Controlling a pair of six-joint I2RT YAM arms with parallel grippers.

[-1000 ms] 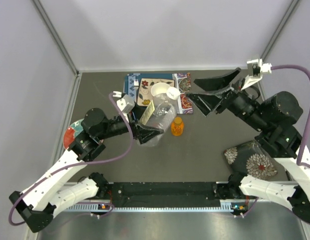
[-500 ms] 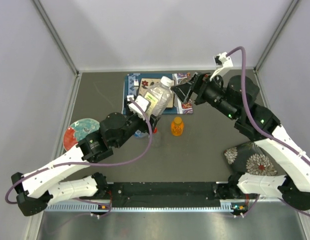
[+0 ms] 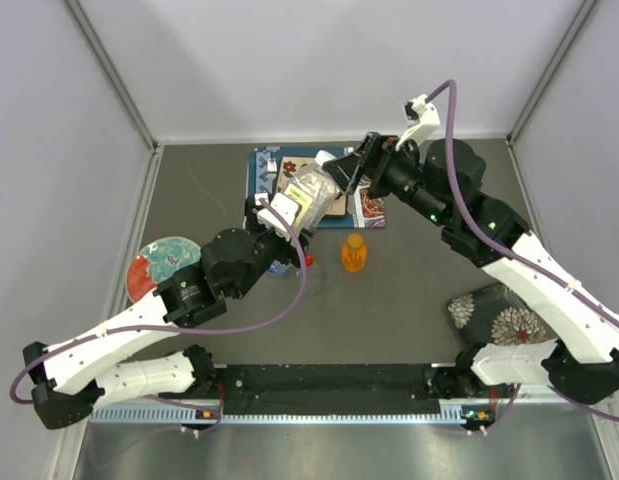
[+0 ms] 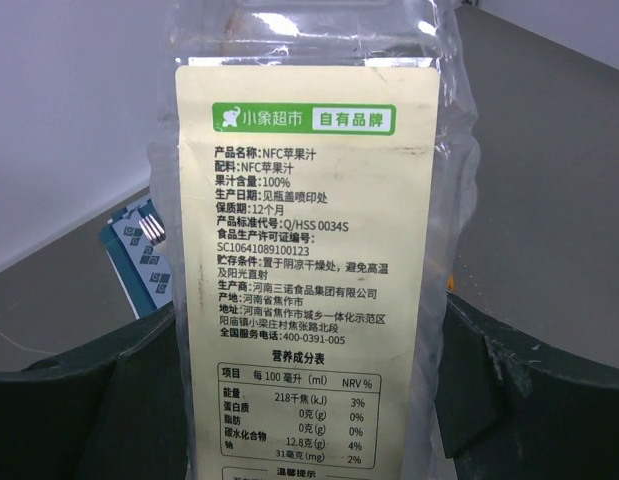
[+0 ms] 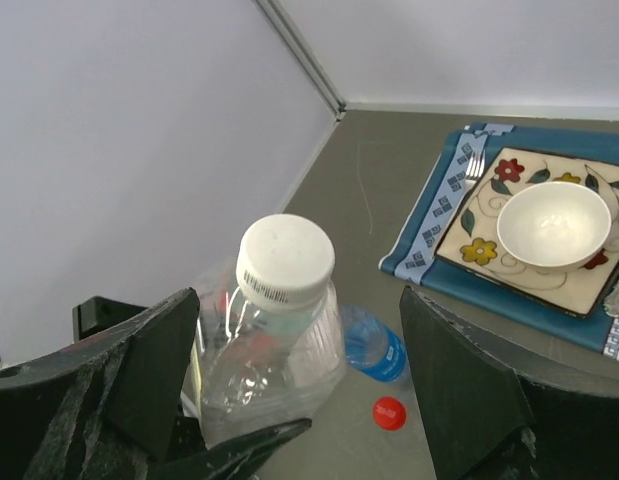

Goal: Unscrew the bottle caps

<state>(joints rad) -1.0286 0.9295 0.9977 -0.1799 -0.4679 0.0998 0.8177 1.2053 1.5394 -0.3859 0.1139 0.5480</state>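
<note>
Swung in from the right since a moment ago, the right gripper now stands wide open over the tall clear plastic bottle with a cream label, its fingers either side of the white ribbed screw cap, not touching it. The left gripper clasps the bottle's labelled body. A small red round cap sits on a clear bottle standing on the grey table below.

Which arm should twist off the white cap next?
Right. The right gripper is open and lined up on the white cap; the left gripper is clamped on the bottle.
</note>
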